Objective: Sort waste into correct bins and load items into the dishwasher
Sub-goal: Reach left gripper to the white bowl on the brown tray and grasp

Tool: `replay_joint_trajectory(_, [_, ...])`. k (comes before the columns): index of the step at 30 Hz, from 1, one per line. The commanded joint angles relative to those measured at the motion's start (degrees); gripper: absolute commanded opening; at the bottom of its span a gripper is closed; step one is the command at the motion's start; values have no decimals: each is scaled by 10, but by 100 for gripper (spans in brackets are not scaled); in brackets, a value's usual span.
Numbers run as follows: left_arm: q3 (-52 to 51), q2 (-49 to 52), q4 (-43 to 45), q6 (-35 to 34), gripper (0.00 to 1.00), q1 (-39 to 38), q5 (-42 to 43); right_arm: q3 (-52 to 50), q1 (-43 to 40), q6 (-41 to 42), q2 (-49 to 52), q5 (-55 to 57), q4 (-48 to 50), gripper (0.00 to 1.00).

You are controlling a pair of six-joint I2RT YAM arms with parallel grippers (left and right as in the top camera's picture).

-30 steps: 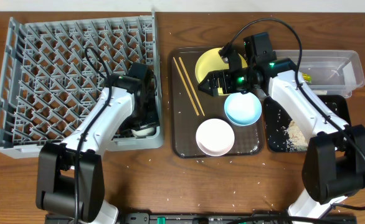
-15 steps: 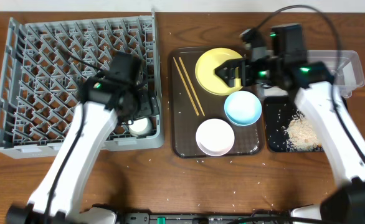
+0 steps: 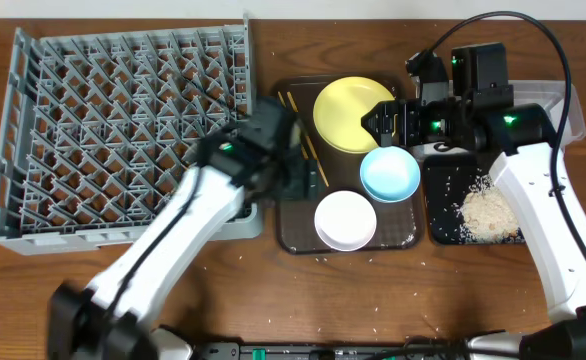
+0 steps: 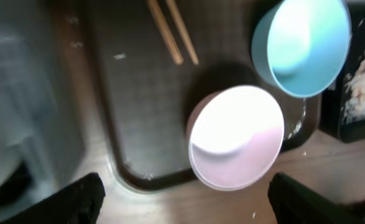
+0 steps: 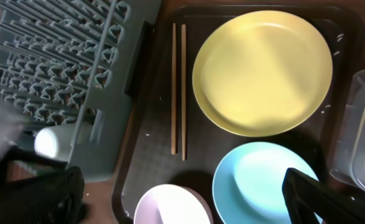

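The overhead camera is looking straight down from high up, taking in the whole bench (image 3: 373,300). Both wrist cameras are facing downward, the left one nearer, and are sharing the chopsticks (image 5: 174,87), white bowl (image 4: 235,137) and blue bowl (image 4: 304,43).

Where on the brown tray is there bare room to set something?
The brown tray is bare left of the white bowl, below the chopsticks. The right side is crowded: yellow plate and blue bowl sit close.

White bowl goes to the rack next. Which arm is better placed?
Left, probably: the left gripper is open beside the white bowl; the right gripper is over the plate, with the blue bowl between.
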Motion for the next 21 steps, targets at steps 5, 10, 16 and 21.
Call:
replay_joint_trajectory(5, [-8,121,55,-31,86,-17,84,7,-5,4,0,11,-7,99])
replay_joint_trajectory(10, [-10,137,58,-31,86,-24,86,7,-5,4,0,13,-8,99])
replay_joint_trajectory(16, [-10,199,71,-36,73,-42,118,7,-5,4,0,15,-15,99])
replay_joint_trajectory(21, [-10,233,88,-36,59,-41,163,7,-7,5,0,47,-13,99])
